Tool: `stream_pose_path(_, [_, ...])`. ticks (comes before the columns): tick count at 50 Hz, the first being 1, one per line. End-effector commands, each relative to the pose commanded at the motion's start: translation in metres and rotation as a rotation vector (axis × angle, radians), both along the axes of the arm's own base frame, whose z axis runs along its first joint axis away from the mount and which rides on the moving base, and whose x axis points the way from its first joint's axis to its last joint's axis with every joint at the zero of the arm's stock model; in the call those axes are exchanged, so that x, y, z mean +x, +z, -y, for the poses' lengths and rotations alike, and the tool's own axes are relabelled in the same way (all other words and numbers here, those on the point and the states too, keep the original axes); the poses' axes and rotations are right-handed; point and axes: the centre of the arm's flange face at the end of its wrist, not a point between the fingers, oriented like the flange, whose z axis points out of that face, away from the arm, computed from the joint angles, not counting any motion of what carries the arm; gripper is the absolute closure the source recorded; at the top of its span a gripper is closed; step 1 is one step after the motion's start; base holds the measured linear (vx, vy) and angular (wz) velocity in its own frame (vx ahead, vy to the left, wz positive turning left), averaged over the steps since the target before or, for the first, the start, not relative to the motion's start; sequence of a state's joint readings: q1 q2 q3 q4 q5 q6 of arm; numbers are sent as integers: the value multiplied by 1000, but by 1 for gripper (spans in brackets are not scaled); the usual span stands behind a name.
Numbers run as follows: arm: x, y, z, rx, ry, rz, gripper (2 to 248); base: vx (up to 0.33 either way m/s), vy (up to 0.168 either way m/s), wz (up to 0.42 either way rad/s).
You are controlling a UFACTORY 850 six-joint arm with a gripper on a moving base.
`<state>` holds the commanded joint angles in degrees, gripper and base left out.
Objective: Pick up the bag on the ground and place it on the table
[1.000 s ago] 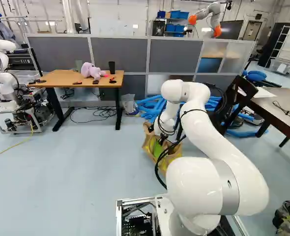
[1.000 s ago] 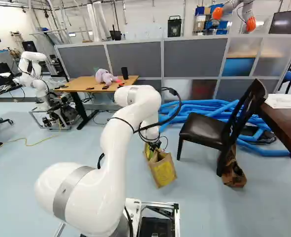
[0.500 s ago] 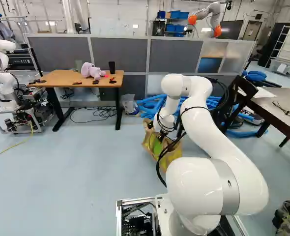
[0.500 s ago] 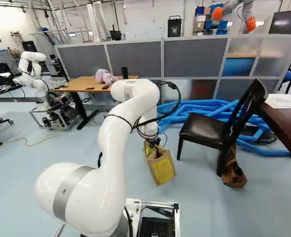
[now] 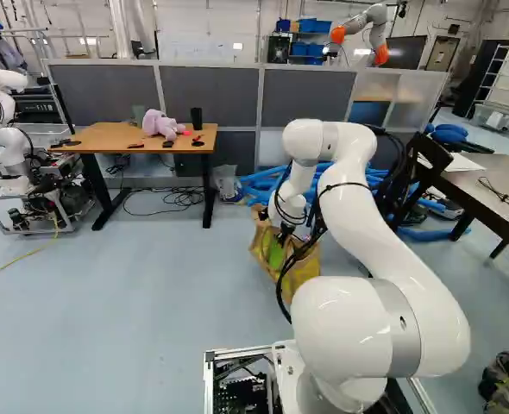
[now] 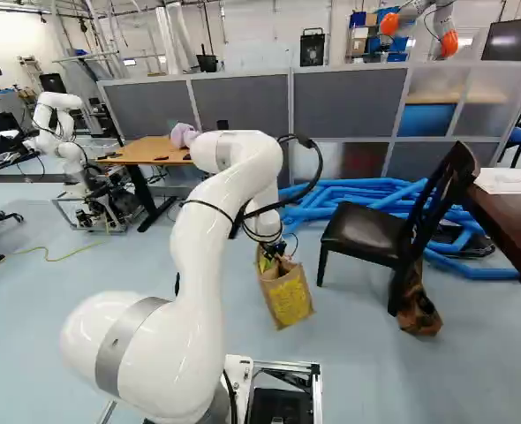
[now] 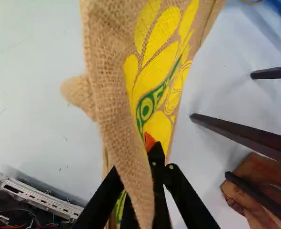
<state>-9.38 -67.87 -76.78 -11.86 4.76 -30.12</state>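
1. One white arm (image 5: 349, 315) reaches forward and down from the base, its black gripper (image 5: 284, 236) at the top of a tan woven bag (image 6: 288, 299).
2. Both fingers look to be pinching the bag's rim from two sides, the cloth running between them; one orange pad peeks out against the yellow-and-green print.
3. The bag leans under the gripper, just beside a dark chair (image 6: 358, 231) and nearer to us than the blue tubes (image 6: 331, 190); whether its bottom touches the floor, I can't tell.
4. Over at the left of the left base view stands a wooden table (image 5: 108, 134) with a pink plush toy (image 5: 158, 125) and a black cup (image 5: 197, 118) on top, well apart from the bag.
5. Some papers (image 6: 506, 181) lie on a dark table (image 6: 515, 212) beyond the chair.
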Motion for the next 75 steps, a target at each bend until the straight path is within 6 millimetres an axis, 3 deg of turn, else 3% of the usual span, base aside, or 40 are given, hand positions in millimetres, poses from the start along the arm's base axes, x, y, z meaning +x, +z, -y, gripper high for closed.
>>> stream_pose_path(75, [-16,108,-24,-17,16,-61,229,0,0,0])
